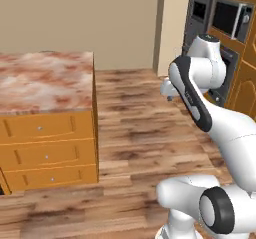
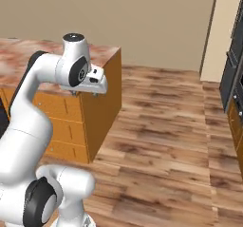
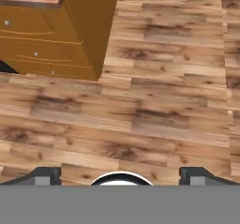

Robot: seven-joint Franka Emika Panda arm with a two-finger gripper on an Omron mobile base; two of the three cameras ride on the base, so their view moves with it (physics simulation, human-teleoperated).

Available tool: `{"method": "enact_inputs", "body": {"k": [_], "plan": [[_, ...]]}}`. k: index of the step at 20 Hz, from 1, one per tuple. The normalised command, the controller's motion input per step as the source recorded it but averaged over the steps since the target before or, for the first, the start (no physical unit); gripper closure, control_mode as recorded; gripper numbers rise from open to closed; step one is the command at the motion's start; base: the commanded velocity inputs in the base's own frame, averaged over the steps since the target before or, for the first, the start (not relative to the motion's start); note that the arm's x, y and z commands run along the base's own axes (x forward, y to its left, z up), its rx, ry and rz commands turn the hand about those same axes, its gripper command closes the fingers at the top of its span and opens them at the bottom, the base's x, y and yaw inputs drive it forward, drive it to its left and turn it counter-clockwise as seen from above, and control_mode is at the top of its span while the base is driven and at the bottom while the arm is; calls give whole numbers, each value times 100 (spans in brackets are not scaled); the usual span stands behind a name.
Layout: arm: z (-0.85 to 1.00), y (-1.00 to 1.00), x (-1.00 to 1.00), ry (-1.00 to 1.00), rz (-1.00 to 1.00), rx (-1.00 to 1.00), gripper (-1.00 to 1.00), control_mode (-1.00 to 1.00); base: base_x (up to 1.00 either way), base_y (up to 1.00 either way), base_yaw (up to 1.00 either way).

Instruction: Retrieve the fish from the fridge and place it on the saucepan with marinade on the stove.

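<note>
My gripper (image 3: 122, 176) hangs over bare wooden floor, open, with its two dark fingertips far apart and nothing between them. In the base views the white hand (image 2: 92, 84) is held out in front of the arm at about counter height, pointing down. A tall dark grey front with a black panel, which I take for the fridge (image 1: 200, 13), stands at the far right behind the arm; its door looks closed. The fish, the saucepan with marinade and the stove are out of view.
An orange island cabinet (image 1: 47, 153) with three drawers and a pink marble top (image 1: 45, 80) stands to the left, its corner near the hand (image 2: 111, 93). Black-windowed wall ovens (image 1: 227, 18) sit in orange cabinetry on the right. Wooden floor (image 1: 140, 128) lies open between them.
</note>
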Motion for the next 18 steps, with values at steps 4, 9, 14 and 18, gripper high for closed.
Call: {"method": "enact_inputs", "body": {"k": [4,9,14,18], "plan": [[0,0,0,0,0,0,-100,100,99,-36,49],[0,0,0,0,0,0,-100,100,100,-20,2],[0,0,0,0,0,0,-100,100,100,-44,-26],[0,0,0,0,0,0,-100,100,94,-22,-41]]}}
